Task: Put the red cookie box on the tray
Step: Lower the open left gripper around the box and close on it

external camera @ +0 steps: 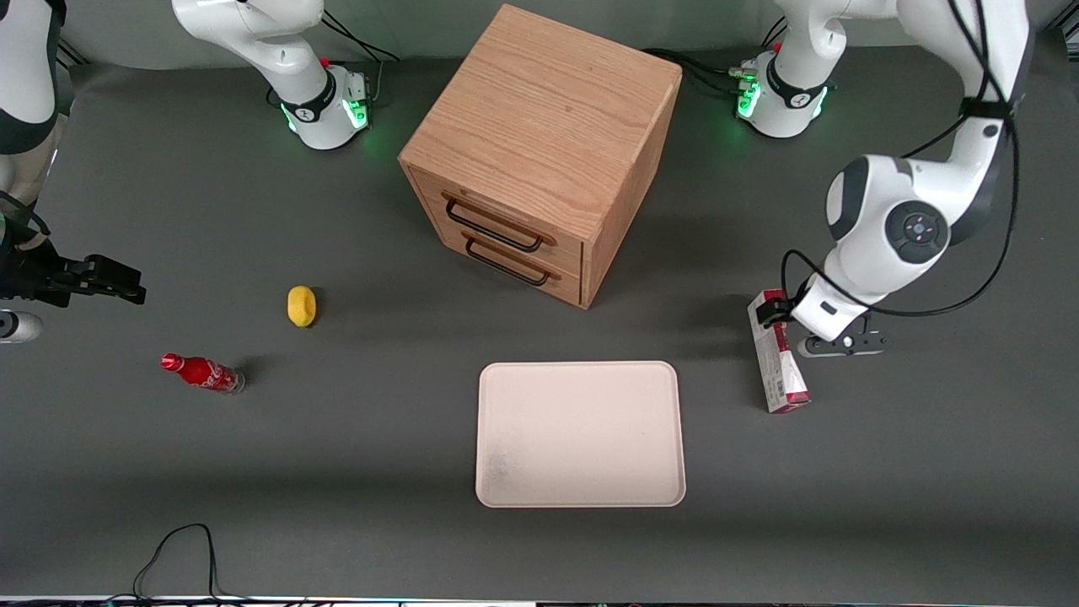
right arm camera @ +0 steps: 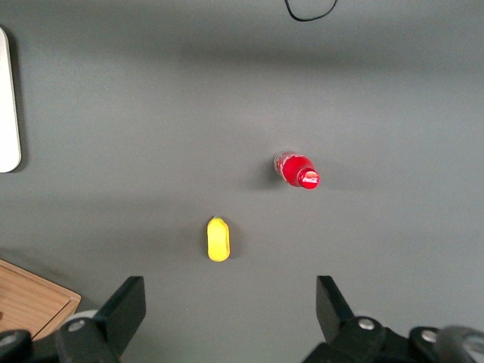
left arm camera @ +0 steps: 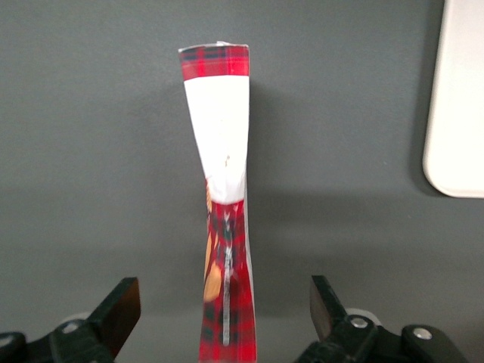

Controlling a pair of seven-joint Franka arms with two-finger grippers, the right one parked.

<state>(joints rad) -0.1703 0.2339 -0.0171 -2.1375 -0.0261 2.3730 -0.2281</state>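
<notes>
On the counter [external camera: 927, 472], toward the working arm's end, the red cookie box [external camera: 778, 354] stands on its narrow edge beside the tray [external camera: 580, 434], bare counter between them. Above it the pincer [left arm camera: 225, 310] gapes wide, seemingly touching nothing. Drawer cabinet [external camera: 539, 152], lemon [external camera: 301, 305], soda bottle [external camera: 202, 373] lie well apart.

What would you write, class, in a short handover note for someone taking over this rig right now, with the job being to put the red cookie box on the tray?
Gripper: jaws open, above the red cookie box; not yet closed on it.
Box: on the table, beside the tray, toward the working arm's end, apart from it.
Tray: nothing on it.
Done: approach only.
Left: lower, close the jaws, lift, carry to the tray, set down, release.
</notes>
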